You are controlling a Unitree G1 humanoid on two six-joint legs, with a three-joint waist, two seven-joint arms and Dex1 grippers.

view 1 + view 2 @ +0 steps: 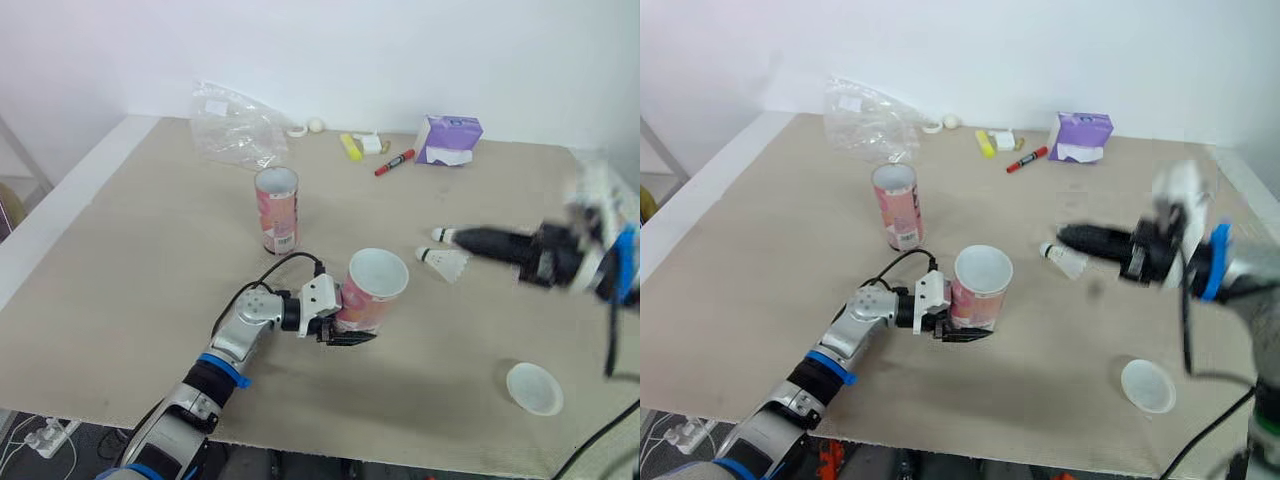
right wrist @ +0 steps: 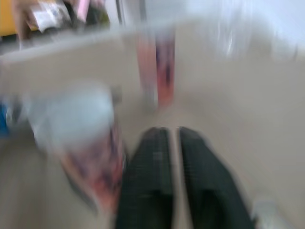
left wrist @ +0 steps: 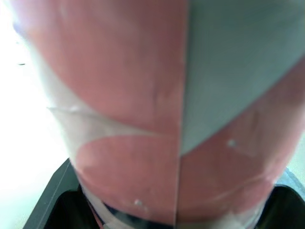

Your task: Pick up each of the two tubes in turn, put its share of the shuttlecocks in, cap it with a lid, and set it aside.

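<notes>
lid point(image 1: 533, 388): white and round, flat on the table point(image 1: 120, 270), on the robot's side of the right pincer and well apart from it.
left pincer point(image 1: 352, 332): pinching the lower part of a pink tube, one black finger on each side; in the left wrist view the tube wall sits right between the fingers.
pink tube point(image 1: 375, 287): in the left pincer, tilted, with its open white mouth up and turned toward the right pincer. I cannot tell whether its base touches the table.
shuttlecock point(image 1: 447, 263): white, lying on the table between the two pincers, just beside the right pincer's tips and a little nearer the robot.
right pincer point(image 1: 463, 238): blurred; its fingers are pressed together with only a thin slit between them, pointing toward the held tube, and nothing can be made out between them.
second tube point(image 1: 277, 210): pink, upright, mouth open, beyond the left pincer and apart from it.
far edge: a crumpled plastic bag point(image 1: 235, 125), a yellow highlighter point(image 1: 351, 147), a red marker point(image 1: 395, 162) and a purple box point(image 1: 449, 139), all well beyond both pincers.
</notes>
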